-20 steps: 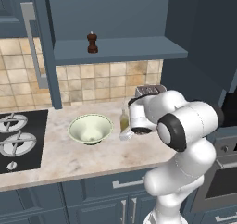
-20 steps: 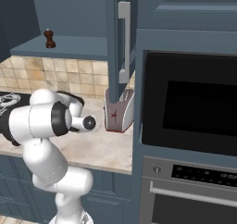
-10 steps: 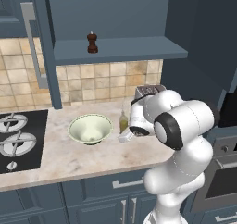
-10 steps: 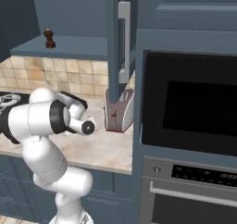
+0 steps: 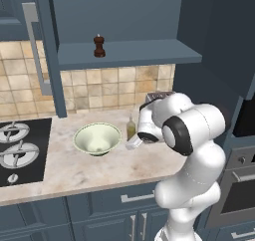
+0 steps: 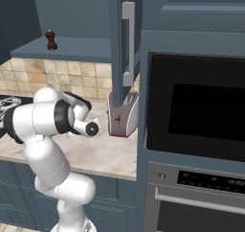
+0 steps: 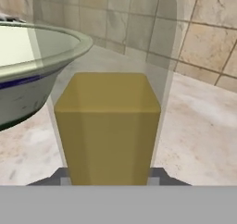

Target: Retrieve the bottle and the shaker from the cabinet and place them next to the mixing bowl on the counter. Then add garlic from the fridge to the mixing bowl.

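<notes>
While the glassy, square-shouldered bottle (image 7: 107,126) of yellow oil is seen beside the smooth flaring mixing bowl (image 5: 97,138), it is clamped between the claw's (image 7: 109,174) tips.

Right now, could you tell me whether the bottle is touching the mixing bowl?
Apart: the left base view shows bare counter between the bottle and the mixing bowl.

The white arm's hand is hidden behind its own dark-jointed elbow, low over the beige marbled stone counter (image 6: 107,154). Up and left of the arm, a small dark reddish-brown wooden shaker (image 6: 50,40) stands upright on the flat shelf of the dark blue-grey wall cabinet (image 6: 72,49). The cabinet's door, bearing a long grey bar handle (image 6: 128,44), stands open. A silver toaster (image 6: 123,114) with red trim sits on the counter, just right of the arm.
</notes>
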